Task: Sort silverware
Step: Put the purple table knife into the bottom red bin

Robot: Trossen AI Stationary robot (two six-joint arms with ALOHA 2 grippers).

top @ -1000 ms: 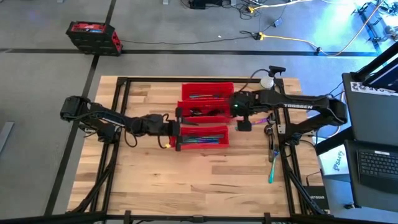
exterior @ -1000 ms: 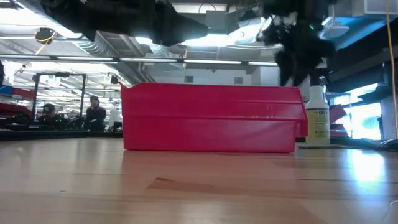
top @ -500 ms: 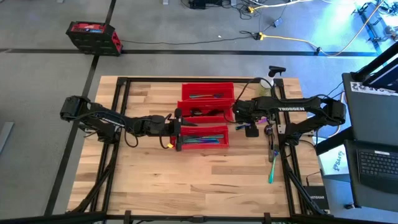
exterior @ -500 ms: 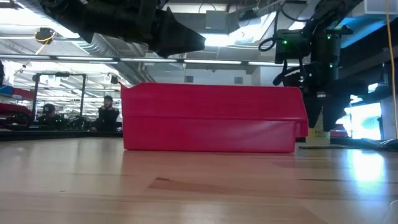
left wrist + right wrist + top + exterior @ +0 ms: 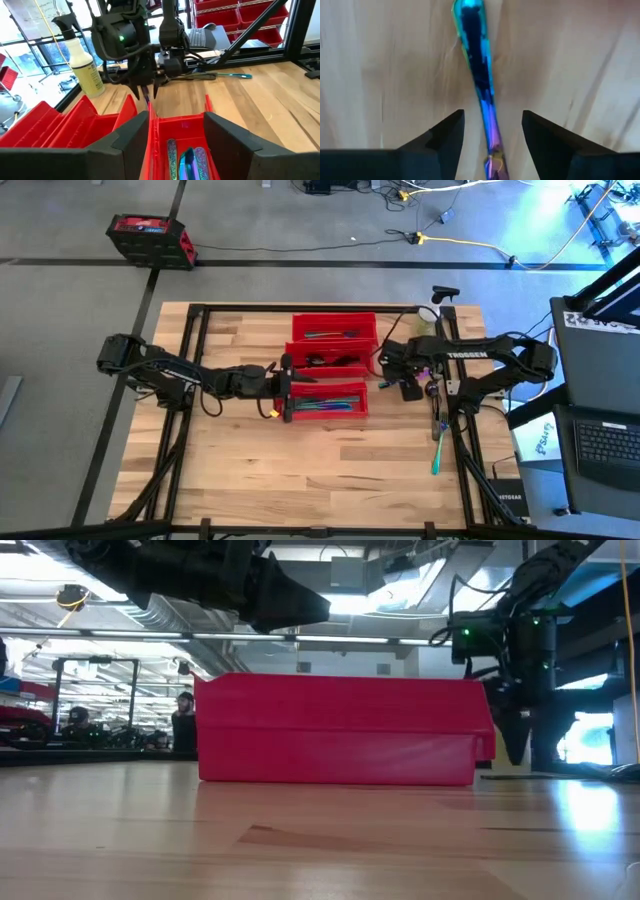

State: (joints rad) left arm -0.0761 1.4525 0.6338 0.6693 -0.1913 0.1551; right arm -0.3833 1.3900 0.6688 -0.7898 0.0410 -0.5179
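Right end effector (image 5: pixel 492 135) now lower, fingers apart astride iridescent utensil (image 5: pixel 479 75), tip hidden.

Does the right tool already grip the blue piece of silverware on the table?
No, in the right wrist view the blue piece lies on the wood between the two fingers, which stand apart from it.

i see one iridescent blue-purple piece of silverware (image 5: pixel 482 80) lying flat on the bare wood, its slim handle running lengthwise between the right gripper's (image 5: pixel 490 135) parted fingers. more iridescent pieces (image 5: pixel 328 402) lie lengthwise in the nearest red bin (image 5: pixel 325 416), others (image 5: pixel 325 334) in the farthest bin (image 5: pixel 300 326), and a teal piece (image 5: pixel 437 452) rests by the table's right edge.
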